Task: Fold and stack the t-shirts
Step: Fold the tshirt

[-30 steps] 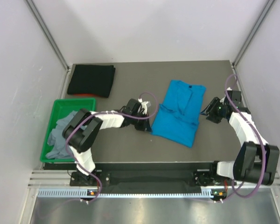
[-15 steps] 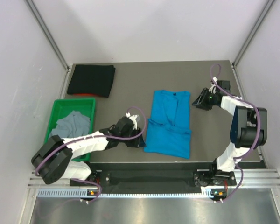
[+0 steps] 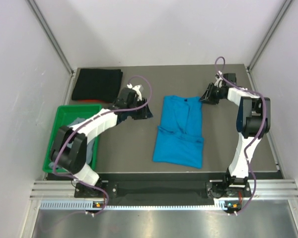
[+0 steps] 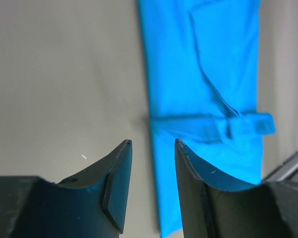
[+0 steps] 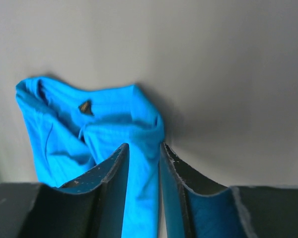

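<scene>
A blue t-shirt (image 3: 179, 131) lies folded lengthwise in the middle of the table, with a sleeve band across it (image 4: 208, 126). My left gripper (image 3: 145, 112) (image 4: 153, 145) hovers open just left of the shirt's far half, with nothing between its fingers. My right gripper (image 3: 206, 96) (image 5: 143, 148) is down at the shirt's far right corner (image 5: 149, 129). Its jaws stand narrowly apart astride the bunched edge there. A black folded shirt (image 3: 97, 85) rests at the back left. A grey shirt (image 3: 78, 130) lies crumpled in the green bin (image 3: 59, 115).
The green bin stands at the left edge, and something red peeks out from under the black shirt. Metal frame posts rise at both back corners. Bare grey table (image 3: 124, 148) lies between the bin and the blue shirt.
The left gripper has let go of the blue shirt's left edge and swung back toward the far left. The right gripper came in to the shirt's far right corner, its jaws narrowing.
</scene>
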You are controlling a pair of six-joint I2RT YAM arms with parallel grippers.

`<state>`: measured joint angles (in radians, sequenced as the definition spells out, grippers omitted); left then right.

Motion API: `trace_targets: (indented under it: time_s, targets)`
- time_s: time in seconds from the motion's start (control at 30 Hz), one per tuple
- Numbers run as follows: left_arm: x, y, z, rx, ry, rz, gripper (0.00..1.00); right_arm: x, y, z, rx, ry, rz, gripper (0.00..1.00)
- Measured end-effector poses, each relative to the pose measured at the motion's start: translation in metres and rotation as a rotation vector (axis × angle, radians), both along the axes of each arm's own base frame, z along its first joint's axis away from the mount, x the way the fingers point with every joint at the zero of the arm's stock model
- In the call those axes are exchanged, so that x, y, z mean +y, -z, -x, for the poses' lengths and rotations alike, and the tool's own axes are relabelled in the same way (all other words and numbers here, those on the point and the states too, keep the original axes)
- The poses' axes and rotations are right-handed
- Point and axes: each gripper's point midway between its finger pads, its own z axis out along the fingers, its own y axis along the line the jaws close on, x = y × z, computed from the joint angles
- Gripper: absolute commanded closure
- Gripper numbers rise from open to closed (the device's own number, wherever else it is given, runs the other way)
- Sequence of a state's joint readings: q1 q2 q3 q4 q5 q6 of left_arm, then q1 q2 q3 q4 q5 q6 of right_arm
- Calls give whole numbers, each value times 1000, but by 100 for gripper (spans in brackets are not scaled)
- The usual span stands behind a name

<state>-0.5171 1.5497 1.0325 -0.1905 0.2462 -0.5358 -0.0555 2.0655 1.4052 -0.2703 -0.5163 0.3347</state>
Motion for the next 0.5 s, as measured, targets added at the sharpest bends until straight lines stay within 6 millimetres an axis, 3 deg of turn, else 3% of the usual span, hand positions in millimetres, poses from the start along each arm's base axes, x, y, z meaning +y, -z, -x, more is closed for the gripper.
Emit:
trace_targets:
  time_s: [0.07,0.2,0.5]
  targets:
    - [6,6,-15,14,-11,-9,56,0,4,-5,11,-1,6,71]
    - [13,10,-39,26,-16,-10,57,1,11,-16,27,-3,14,87]
    - [32,10,-61,25,-32,9,56,14,12,-35,25,-24,9,82]
